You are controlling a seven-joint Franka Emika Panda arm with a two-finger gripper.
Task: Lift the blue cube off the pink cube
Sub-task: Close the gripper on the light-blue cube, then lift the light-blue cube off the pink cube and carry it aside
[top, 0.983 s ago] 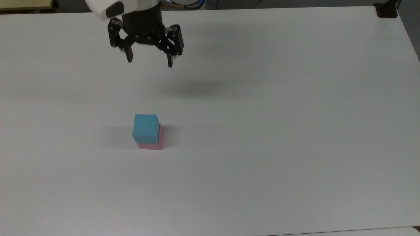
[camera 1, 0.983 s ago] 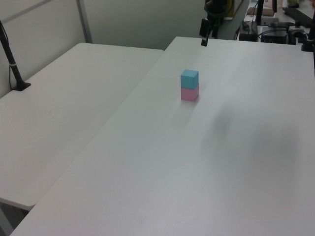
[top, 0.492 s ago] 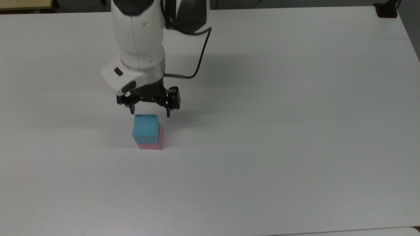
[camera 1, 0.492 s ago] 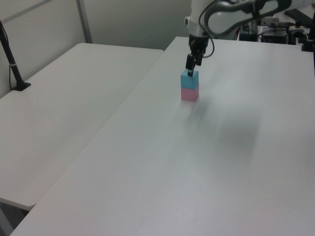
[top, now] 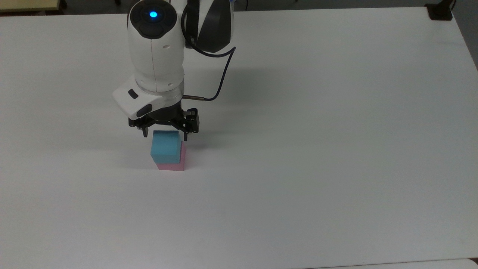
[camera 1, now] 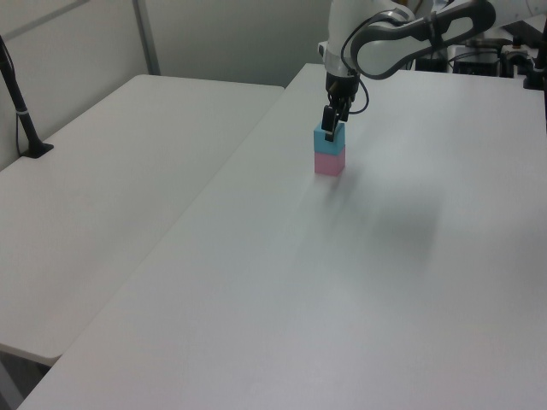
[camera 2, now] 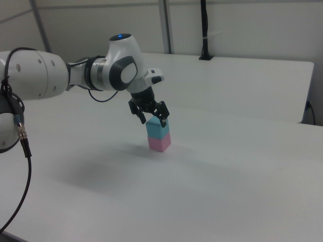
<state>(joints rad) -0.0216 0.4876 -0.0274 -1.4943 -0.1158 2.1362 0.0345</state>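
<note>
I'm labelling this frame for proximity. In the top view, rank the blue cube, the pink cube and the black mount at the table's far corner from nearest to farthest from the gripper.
1. The blue cube, directly below the gripper, between its open fingers.
2. The pink cube, under the blue cube.
3. The black mount, at the top view's upper right corner of the table.

Arm reaches down, pincer (top: 164,135) spread wide.

Blue cube (top: 166,146) hides most of pink cube (top: 175,164) (top view).
</note>
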